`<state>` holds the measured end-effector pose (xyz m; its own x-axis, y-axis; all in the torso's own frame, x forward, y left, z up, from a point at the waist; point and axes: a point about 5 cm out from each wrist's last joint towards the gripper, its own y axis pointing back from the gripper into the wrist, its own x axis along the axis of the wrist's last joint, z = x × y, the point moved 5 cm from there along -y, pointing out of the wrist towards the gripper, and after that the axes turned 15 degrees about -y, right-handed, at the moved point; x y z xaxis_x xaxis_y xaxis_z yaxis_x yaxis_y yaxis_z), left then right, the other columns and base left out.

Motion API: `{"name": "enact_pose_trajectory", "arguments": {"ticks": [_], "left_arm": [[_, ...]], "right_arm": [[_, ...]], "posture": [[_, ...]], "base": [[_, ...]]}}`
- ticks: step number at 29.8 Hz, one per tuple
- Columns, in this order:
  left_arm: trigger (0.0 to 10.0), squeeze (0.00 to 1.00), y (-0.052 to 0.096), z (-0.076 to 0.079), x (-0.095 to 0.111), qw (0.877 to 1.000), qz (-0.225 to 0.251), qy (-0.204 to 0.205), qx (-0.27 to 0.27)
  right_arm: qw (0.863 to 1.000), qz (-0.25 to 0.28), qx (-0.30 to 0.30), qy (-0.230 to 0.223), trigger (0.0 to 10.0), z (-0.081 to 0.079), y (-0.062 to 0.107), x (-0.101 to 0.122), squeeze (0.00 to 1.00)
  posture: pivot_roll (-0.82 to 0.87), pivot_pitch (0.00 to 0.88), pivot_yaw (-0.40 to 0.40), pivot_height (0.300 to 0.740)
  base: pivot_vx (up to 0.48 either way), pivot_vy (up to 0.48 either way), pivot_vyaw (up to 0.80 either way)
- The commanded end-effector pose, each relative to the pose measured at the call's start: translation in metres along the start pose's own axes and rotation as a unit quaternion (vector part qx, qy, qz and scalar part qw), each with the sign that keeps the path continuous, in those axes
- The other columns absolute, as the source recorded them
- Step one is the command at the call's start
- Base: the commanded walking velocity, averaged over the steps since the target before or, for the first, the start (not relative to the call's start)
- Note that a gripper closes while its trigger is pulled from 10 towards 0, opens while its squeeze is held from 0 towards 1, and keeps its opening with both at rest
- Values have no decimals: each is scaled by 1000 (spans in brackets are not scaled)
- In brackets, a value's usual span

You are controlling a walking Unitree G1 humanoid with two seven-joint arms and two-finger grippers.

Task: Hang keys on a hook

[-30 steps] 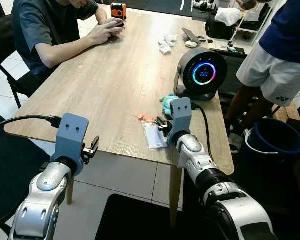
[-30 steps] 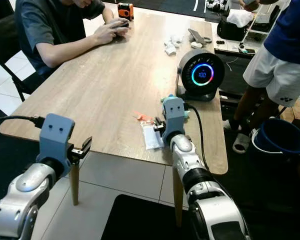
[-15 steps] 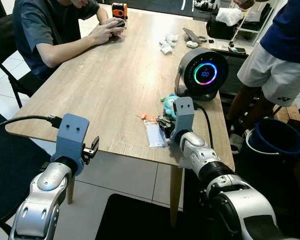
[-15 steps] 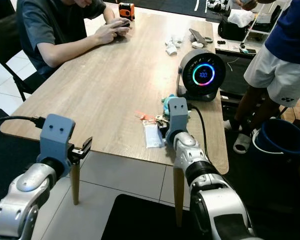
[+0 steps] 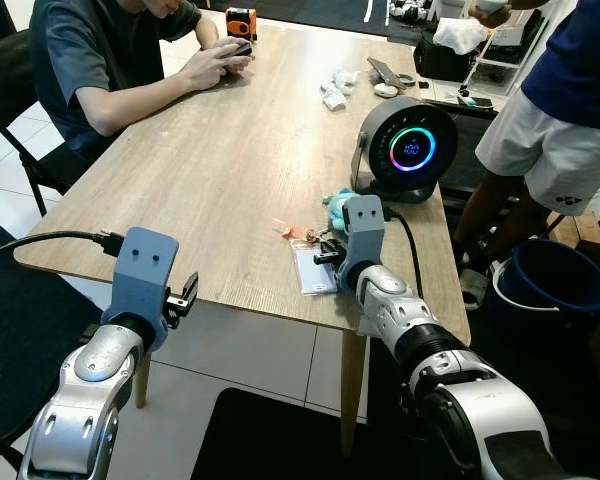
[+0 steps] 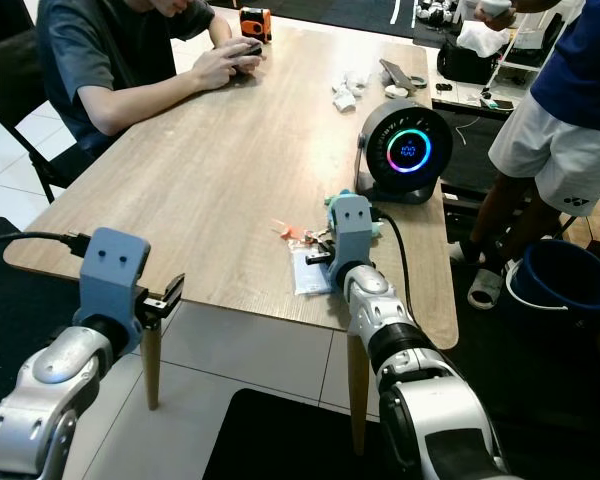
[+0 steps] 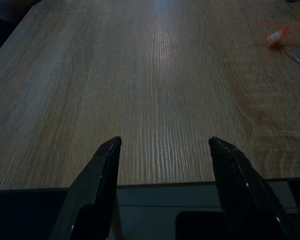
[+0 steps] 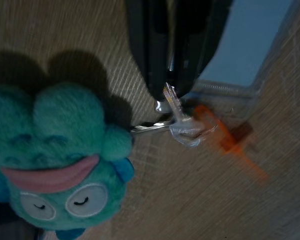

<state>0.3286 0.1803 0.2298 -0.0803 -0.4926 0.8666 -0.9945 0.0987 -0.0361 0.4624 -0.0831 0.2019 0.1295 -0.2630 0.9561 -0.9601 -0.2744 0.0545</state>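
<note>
The key bunch (image 5: 312, 238) lies on the wooden table (image 5: 210, 170) near its right front edge: a silver key (image 8: 176, 107), a clear card holder (image 5: 313, 270) and an orange tag (image 5: 285, 231), with a teal plush toy beside them. My right gripper (image 8: 172, 92) is low over the bunch, shut on the silver key beside the plush toy (image 5: 337, 203). My left gripper (image 7: 164, 150) hovers open at the table's front edge, left of the keys, with nothing between its fingers.
A round black device with a glowing ring (image 5: 405, 150) stands just behind the keys. A person (image 5: 90, 60) sits at the far left of the table, another person (image 5: 560, 110) stands at the right by a blue bucket (image 5: 555, 275). Small items (image 5: 332, 88) lie at the far end.
My right wrist has shifted slightly over the key bunch. The bunch still lies on the table and the left arm has not moved.
</note>
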Motion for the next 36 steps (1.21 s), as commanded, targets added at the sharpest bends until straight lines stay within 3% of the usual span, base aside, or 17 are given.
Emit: {"name": "enact_pose_trajectory", "arguments": {"ticks": [1,2,3,4,9,11,12,14,16,20,21,24,30,33,36], "left_arm": [[10000,0,1,6,-6,1000,-8,-3,-9],[10000,0,1,6,-6,1000,-8,-3,-9],[10000,0,1,6,-6,1000,-8,-3,-9],[10000,0,1,6,-5,1000,-8,-3,-9],[10000,0,1,6,-5,1000,-8,-2,-8],[10000,0,1,6,-6,1000,-8,-2,-7],[10000,0,1,6,-6,1000,-8,-2,-7],[10000,0,2,6,-6,1000,-9,-1,-6],[10000,0,1,6,-6,1000,-9,-1,-6],[10000,0,0,6,-5,1000,-7,-1,-6],[10000,0,-1,6,-5,1000,-6,0,-5],[10000,0,-2,6,-4,1000,-4,0,-5],[10000,0,-2,0,10,1000,21,6,3],[10000,0,4,-22,35,997,70,3,44],[10000,0,9,-30,45,994,92,-21,60]], "right_arm": [[999,-35,-23,-11,0,13,5,-25,0],[999,-34,-23,-11,0,13,5,-24,0],[999,-32,-23,-11,4549,13,5,-23,0],[999,-24,-21,-9,10000,12,4,-20,0],[1000,6,-7,4,10000,6,3,-7,0],[996,67,42,31,10000,-11,4,15,0],[996,67,42,31,10000,-11,4,15,0],[981,144,128,35,10000,-41,13,44,0],[964,183,193,30,10000,-62,24,59,0],[952,201,229,24,10000,-75,32,66,0],[944,206,256,21,10000,-84,39,69,0],[938,199,283,20,10000,-93,44,65,0],[930,146,335,44,10000,-105,55,35,0],[938,121,323,44,10000,-99,56,20,0],[939,119,319,40,10000,-98,58,18,0]], "posture": [[278,291,-67,740],[277,291,-68,740],[277,291,-68,740],[277,292,-69,740],[277,292,-71,740],[277,292,-73,740],[277,292,-73,740],[275,286,-73,740],[274,281,-73,740],[271,279,-74,740],[268,275,-73,740],[263,270,-73,740],[255,260,-69,740],[254,256,-70,740],[249,247,-71,740]], "base": [[0,0,0],[0,0,0],[0,0,0],[0,0,0],[0,0,0],[0,0,0],[0,0,0],[0,0,0],[0,0,0],[0,0,0],[0,0,0],[0,0,0],[0,0,0],[0,0,0],[0,0,0]]}}
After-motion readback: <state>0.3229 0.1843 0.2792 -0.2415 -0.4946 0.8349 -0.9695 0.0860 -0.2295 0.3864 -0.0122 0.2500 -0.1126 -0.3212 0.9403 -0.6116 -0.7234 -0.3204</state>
